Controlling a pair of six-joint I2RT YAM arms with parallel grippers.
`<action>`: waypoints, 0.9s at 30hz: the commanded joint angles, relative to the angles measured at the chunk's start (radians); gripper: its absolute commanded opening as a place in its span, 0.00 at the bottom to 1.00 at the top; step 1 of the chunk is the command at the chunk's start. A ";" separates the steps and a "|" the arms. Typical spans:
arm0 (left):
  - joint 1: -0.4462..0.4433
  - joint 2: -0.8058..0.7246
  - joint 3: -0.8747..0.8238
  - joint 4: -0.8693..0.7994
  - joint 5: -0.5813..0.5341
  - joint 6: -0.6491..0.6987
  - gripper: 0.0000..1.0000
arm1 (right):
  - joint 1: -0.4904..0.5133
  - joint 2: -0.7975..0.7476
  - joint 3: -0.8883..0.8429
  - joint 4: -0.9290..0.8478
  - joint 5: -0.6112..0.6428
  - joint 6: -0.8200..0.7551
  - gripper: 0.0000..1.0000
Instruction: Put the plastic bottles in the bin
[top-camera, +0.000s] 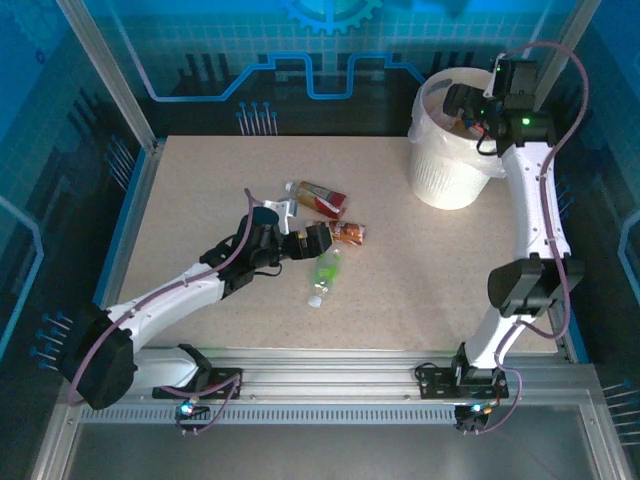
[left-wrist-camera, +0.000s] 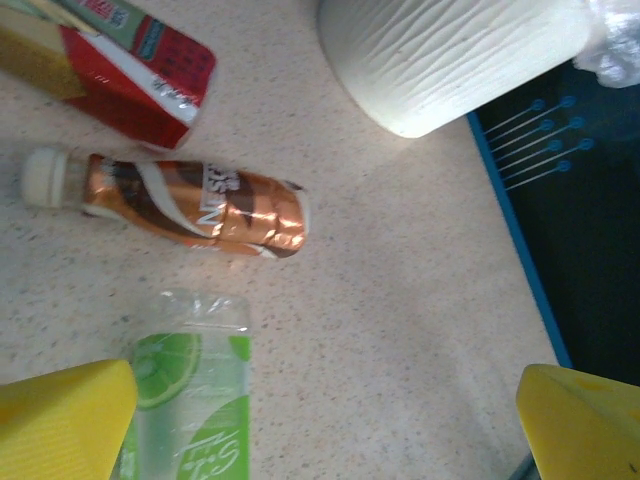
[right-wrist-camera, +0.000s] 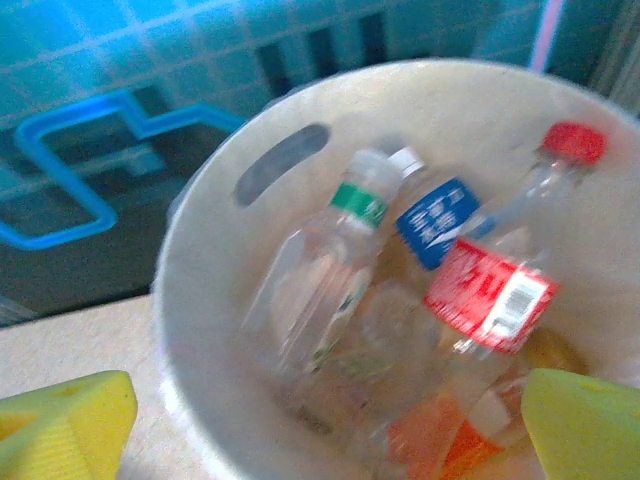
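Note:
Three plastic bottles lie on the table: a red-labelled one (top-camera: 320, 198) (left-wrist-camera: 130, 70), a bronze-labelled one with a white cap (top-camera: 346, 233) (left-wrist-camera: 200, 205), and a clear one with a green lime label (top-camera: 325, 270) (left-wrist-camera: 190, 400). My left gripper (top-camera: 312, 241) (left-wrist-camera: 320, 430) hovers open just short of them; its left yellow fingertip (left-wrist-camera: 60, 420) is beside the green bottle, and bare table lies between the fingers. The white bin (top-camera: 450, 165) (right-wrist-camera: 200, 330) stands at the far right. My right gripper (top-camera: 462, 103) (right-wrist-camera: 325, 440) hangs open and empty over it. Several bottles lie inside, among them a red-labelled one (right-wrist-camera: 490, 295).
The bin's base (left-wrist-camera: 450, 50) stands close to the table's blue right edge (left-wrist-camera: 520, 250). A metal frame and blue panels enclose the table. Bare tabletop stretches between the three bottles and the bin.

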 joint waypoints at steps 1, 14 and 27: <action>0.008 0.019 0.046 -0.070 -0.045 -0.009 0.99 | 0.047 -0.113 -0.118 0.083 -0.084 -0.031 1.00; 0.008 0.024 0.054 -0.143 -0.166 -0.052 0.99 | 0.307 -0.273 -0.527 0.173 -0.358 -0.581 1.00; 0.011 -0.052 -0.045 -0.206 -0.222 -0.123 0.99 | 0.469 0.053 -0.505 0.004 -0.254 -1.094 0.97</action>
